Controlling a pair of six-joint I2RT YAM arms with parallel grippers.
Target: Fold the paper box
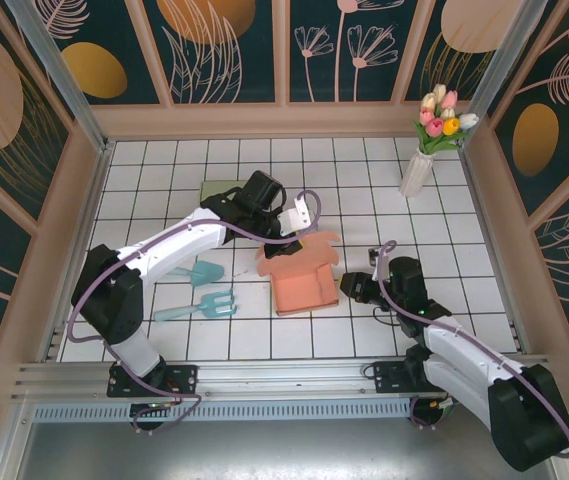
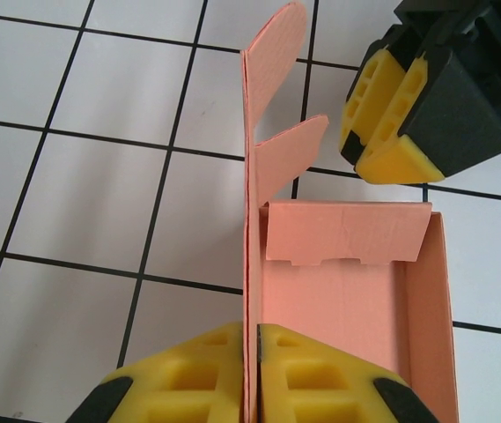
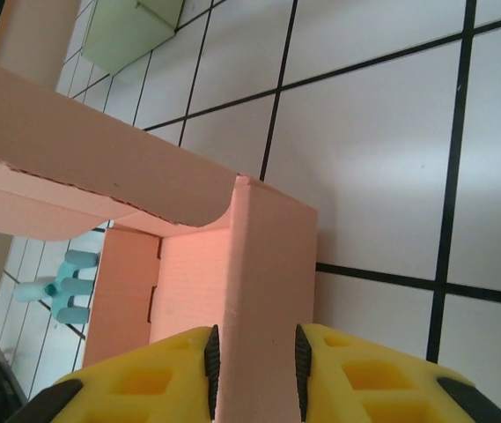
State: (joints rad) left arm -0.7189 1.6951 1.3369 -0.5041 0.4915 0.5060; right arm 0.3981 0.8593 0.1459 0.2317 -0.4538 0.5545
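The pink paper box [image 1: 302,288] sits open-topped on the white tiled table, its lid panel [image 2: 272,53] standing upright at the far side. My left gripper [image 1: 296,240] comes in from the far side and is shut on that upright panel; in the left wrist view the yellow pads [image 2: 307,370] pinch the thin pink sheet. My right gripper [image 1: 350,287] is at the box's right side. In the right wrist view its pads [image 3: 342,374] are apart, just outside the folded right wall [image 3: 268,264]. The box's inside [image 2: 338,300] is empty.
A pale green box [image 1: 222,190] lies behind the left arm. A teal toy shovel [image 1: 202,272] and rake [image 1: 209,305] lie left of the pink box. A white vase of tulips [image 1: 419,170] stands at the back right. Wooden walls enclose the table.
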